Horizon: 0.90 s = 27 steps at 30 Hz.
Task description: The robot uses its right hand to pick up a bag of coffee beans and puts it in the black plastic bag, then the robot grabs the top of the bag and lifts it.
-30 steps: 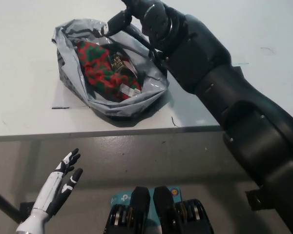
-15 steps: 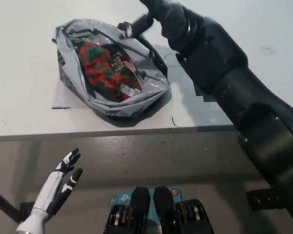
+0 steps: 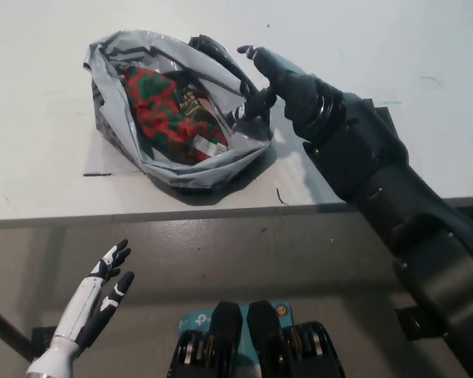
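- The black right hand (image 3: 277, 79), fingers spread and grasping nothing, sits at the right rim of the black plastic bag (image 3: 169, 169).
- The coffee bean bag (image 3: 169, 114) lies inside, upper left of frame, long axis running upper-left to lower-right, its lower end partly hidden by plastic.
- The white left hand (image 3: 102, 291) rests released at lower left.

white table (image 3: 47, 94), open black plastic bag (image 3: 181, 169) lying on it

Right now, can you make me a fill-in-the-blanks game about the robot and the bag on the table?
1. The red and green coffee bag lies ____ the plastic bag.
2. The hand touching the plastic bag's edge is the robot's ____ hand.
3. The white left hand hangs below the table edge with its fingers ____.

Missing words: inside; right; apart
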Tool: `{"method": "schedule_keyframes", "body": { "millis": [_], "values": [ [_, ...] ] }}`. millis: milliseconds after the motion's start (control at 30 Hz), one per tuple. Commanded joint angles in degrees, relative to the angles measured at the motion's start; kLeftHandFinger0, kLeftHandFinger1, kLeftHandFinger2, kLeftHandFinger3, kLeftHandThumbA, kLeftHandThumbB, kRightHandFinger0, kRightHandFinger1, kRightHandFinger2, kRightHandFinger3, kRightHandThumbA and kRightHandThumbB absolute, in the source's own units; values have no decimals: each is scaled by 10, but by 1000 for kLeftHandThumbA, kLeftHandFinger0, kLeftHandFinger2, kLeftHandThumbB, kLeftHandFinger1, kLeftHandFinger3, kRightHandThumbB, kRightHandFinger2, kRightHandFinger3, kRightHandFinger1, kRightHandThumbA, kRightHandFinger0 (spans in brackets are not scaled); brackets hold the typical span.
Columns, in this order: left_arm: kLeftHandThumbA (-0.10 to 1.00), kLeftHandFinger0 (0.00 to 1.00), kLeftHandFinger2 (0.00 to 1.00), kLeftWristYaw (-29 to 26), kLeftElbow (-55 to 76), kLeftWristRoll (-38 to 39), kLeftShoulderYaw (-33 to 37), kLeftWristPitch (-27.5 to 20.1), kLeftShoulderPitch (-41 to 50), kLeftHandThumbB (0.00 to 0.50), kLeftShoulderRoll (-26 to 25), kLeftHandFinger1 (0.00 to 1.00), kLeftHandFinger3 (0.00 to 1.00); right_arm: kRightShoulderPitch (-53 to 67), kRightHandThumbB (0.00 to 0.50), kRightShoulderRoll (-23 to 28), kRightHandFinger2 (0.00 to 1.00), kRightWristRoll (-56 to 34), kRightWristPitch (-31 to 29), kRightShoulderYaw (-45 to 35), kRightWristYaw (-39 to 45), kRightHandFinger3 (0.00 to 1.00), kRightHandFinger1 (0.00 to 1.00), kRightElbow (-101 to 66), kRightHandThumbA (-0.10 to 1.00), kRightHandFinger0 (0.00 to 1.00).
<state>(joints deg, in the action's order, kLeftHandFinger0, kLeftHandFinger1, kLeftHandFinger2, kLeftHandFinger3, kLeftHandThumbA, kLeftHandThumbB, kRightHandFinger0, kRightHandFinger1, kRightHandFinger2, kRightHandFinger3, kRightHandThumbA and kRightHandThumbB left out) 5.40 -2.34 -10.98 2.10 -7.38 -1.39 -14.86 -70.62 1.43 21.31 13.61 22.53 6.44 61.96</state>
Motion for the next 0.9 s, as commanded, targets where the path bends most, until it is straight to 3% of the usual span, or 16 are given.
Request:
{"method": "schedule_keyframes", "body": {
  "millis": [0,533,600,633,667,700,733,767,800,867],
  "values": [
    [974,1000,1000,1,16,-5,0,-3,-13,222,-9,1000,1000,-14,412,-9,1000,6,7,-6,-12,1000,1000,-16,945,1000],
    [998,1000,1000,4,12,-4,0,-5,-21,228,-12,1000,1000,-18,428,-13,1000,23,12,3,-19,1000,1000,16,905,1000],
    [993,1000,1000,3,11,-5,1,-7,-22,219,-12,1000,1000,-21,414,-16,1000,27,-3,4,-40,1000,1000,33,844,1000],
    [993,1000,1000,3,11,-5,1,-7,-23,218,-12,1000,1000,-21,356,-17,1000,28,-11,1,-58,1000,1000,37,790,1000],
    [992,1000,1000,3,10,-4,1,-7,-23,218,-11,1000,1000,-20,276,-18,675,30,-19,-1,-78,796,720,40,674,723],
    [991,1000,1000,3,8,-3,1,-8,-25,217,-11,1000,1000,-18,232,-19,357,41,-39,0,-129,513,262,42,481,207],
    [992,1000,1000,3,9,-4,0,-7,-26,217,-12,1000,1000,-18,202,-20,183,47,-50,2,-155,297,21,44,289,8],
    [992,1000,1000,3,10,-5,0,-5,-26,217,-12,1000,1000,-18,202,-20,183,48,-54,2,-163,297,21,46,289,8],
    [993,1000,1000,3,10,-4,0,-6,-27,219,-12,1000,1000,-18,136,-21,219,51,-58,1,-184,323,21,40,50,0],
    [992,1000,1000,4,7,-3,0,-7,-28,217,-13,1000,1000,-19,111,-22,329,52,-58,-1,-198,487,58,34,13,0]
  ]
}}
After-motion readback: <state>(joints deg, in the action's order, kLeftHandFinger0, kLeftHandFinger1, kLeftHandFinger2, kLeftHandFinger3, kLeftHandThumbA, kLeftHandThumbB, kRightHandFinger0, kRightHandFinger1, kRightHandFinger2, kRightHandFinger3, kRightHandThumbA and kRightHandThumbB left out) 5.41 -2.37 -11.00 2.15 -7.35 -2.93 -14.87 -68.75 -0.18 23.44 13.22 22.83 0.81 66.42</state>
